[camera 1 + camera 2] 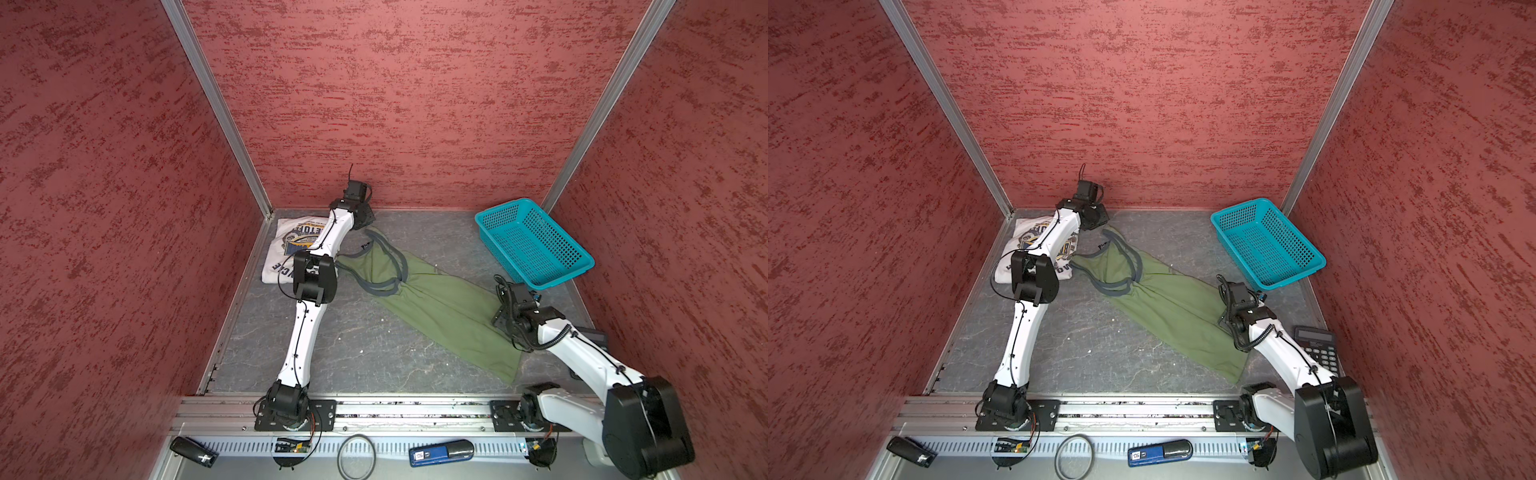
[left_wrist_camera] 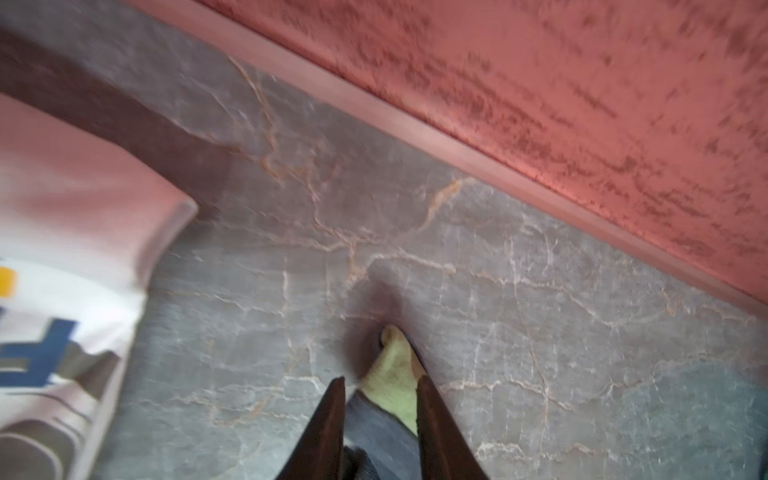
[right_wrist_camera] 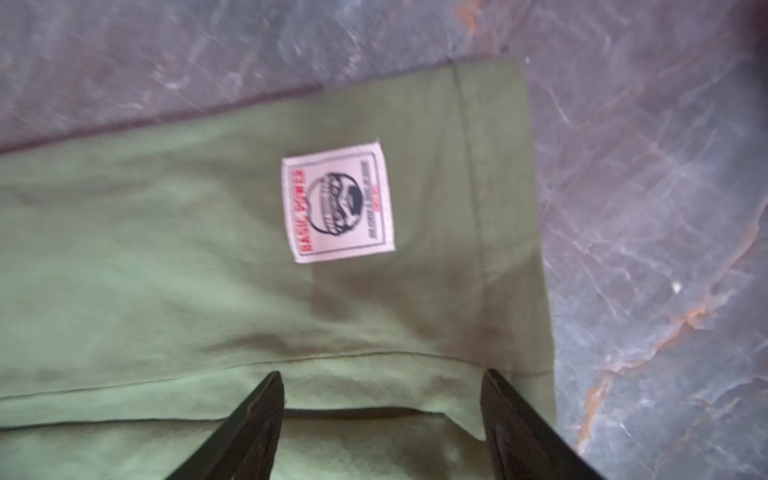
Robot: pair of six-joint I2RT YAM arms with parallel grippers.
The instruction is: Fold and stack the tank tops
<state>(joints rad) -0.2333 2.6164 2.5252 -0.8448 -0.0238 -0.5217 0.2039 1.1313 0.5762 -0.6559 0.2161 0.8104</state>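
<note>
The white top (image 1: 278, 253) lies folded in the far left corner, and the green top (image 1: 436, 307) is spread diagonally across the worktop (image 1: 353, 353). The left gripper (image 2: 381, 378) has its jaws slightly parted around the strap (image 2: 395, 365). The right gripper (image 3: 383, 374) has its jaws wide apart over the hem (image 3: 498, 208).

In both top views you get soft, even light from above; the red walls (image 1: 415, 104) are bright and shadows on the worktop (image 1: 353, 345) are weak. The posts (image 1: 216, 108) lean outward toward the edges. Your left wrist view is smeared by motion blur, with a pink cast on the white top (image 2: 62, 232). The right wrist view is soft; its label (image 3: 337, 203) is barely readable.
</note>
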